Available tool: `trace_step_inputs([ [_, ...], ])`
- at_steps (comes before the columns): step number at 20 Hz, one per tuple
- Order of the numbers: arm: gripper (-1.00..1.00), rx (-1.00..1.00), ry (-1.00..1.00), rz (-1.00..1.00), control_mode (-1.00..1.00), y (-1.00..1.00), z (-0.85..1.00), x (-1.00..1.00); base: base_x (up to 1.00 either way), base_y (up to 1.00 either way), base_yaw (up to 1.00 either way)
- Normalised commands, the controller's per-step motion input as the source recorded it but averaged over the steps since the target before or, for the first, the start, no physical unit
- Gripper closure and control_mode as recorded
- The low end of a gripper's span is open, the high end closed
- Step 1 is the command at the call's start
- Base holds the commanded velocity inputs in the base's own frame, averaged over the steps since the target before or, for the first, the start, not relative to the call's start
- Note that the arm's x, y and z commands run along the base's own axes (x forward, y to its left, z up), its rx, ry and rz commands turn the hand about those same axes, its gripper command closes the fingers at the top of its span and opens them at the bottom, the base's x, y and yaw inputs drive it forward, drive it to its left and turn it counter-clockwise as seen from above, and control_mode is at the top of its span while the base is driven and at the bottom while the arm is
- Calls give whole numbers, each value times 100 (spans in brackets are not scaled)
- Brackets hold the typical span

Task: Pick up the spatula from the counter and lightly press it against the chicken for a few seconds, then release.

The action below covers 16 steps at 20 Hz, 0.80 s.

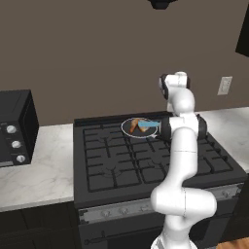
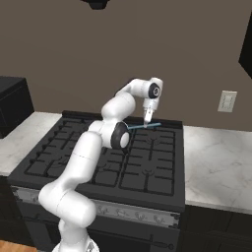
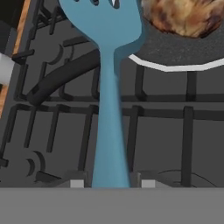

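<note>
- Gripper [image 3: 112, 183] is clamping the handle of the blue spatula [image 3: 109, 131], one fingertip on each side.
- Spatula is reaching out over the black stove [image 2: 147, 167], and its slotted blade is overlapping the rim of the pan [image 3: 175, 66].
- Chicken [image 3: 183, 15] is lying in the pan, just beside the blade; I cannot tell whether they touch.
- Pan is sitting at the back of the stove, with its dark pan handle [image 3: 61, 76] angling away over the grates.
- Pale marble surface [image 2: 216, 162] is flanking the stove.
</note>
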Motion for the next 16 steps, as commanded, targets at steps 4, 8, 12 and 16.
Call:
trace_step_inputs([
  [4,100,-2,0,5,-100,0,-4,1,0,0,0],
  [8,100,-2,0,5,-100,0,-3,0,0,0,0],
  [12,100,-1,-3,6,-100,0,0,0,0,0,0],
  [16,100,0,-6,7,-100,0,6,0,0,0,0],
])
